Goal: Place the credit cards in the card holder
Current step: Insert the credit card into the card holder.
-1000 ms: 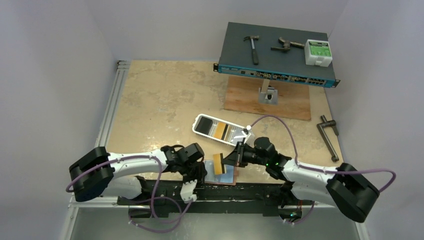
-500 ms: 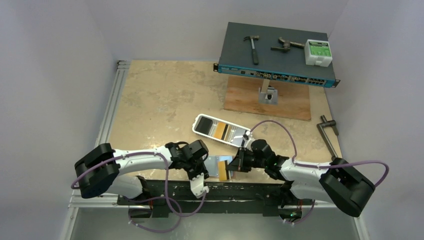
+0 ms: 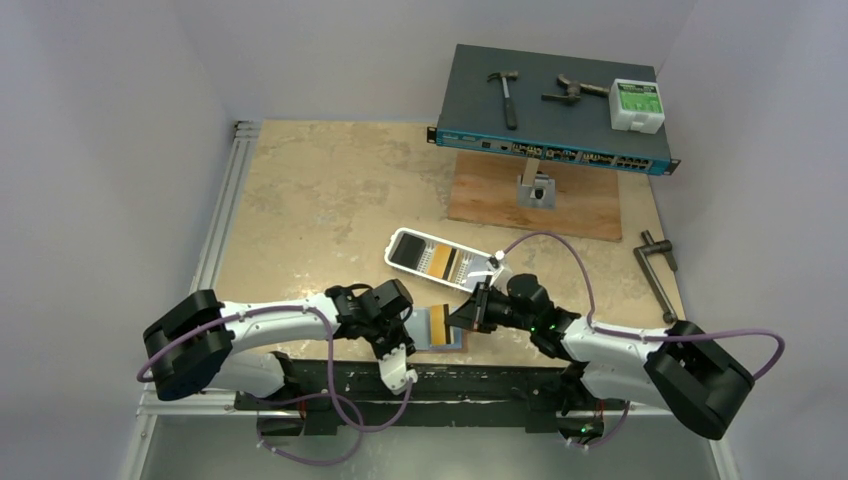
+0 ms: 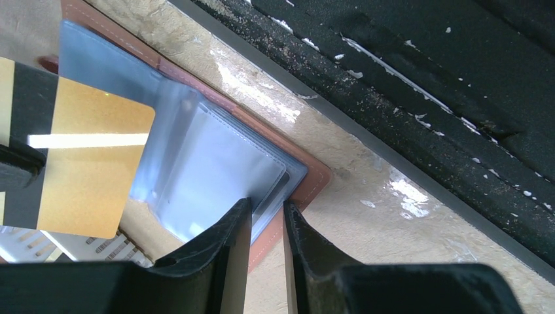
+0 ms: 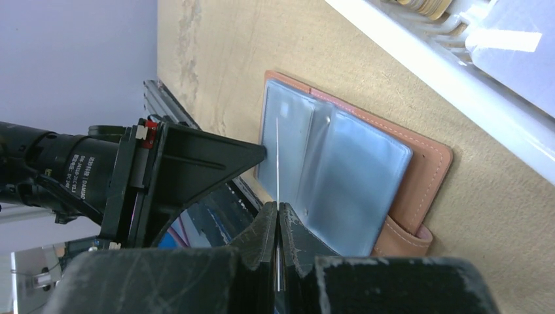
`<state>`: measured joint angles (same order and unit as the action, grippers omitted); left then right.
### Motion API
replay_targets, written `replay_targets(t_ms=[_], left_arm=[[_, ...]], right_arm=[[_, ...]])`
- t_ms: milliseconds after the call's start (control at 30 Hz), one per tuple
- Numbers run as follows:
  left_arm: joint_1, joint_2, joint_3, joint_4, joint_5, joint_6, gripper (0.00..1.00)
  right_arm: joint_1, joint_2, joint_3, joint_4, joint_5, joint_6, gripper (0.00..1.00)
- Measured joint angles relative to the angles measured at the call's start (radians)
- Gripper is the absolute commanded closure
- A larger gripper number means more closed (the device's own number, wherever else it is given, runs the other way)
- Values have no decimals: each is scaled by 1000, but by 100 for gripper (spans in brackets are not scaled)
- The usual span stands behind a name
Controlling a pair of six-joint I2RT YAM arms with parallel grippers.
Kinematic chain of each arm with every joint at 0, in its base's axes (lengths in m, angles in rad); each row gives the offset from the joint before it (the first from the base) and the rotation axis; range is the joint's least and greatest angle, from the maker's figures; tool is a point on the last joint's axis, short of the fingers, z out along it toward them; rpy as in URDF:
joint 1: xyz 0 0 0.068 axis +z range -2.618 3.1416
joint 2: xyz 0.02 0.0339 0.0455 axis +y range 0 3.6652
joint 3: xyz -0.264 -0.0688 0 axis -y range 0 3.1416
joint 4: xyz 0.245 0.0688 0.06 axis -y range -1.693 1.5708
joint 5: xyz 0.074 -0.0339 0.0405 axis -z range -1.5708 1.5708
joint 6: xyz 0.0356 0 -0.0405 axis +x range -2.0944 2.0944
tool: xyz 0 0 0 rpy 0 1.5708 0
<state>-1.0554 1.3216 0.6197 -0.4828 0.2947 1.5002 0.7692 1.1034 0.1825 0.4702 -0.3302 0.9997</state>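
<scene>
Right pincer (image 5: 278, 210) holds an orange-yellow plastic card (image 4: 85, 170) over the open reddish-brown leather card holder (image 5: 427, 158), with the left pincer (image 4: 267, 208) closing on it at the bench's (image 3: 320, 200) near edge; none looks inserted yet

Card holder (image 4: 222, 157) corner hidden under left end effector (image 4: 266, 209)

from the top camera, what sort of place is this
Probably a robotics lab test cell: plain white walls box in a beige tabletop, and a dark blue-grey network switch carries a small hammer.
</scene>
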Motion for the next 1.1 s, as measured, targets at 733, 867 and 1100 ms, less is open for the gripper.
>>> replay_targets(t_ms=[733,867,1100], left_arm=[[-15,-19,-16,14,-8,-26,81],[-17,-19,-17,16,-11,-27,82],[-21,-19,-18,19,-15,-27,83]], right_arm=[[4,207,-38,254,77,77,100],[16,243,-42,309,77,92,100],[23,262,-61,369,78,111,100]])
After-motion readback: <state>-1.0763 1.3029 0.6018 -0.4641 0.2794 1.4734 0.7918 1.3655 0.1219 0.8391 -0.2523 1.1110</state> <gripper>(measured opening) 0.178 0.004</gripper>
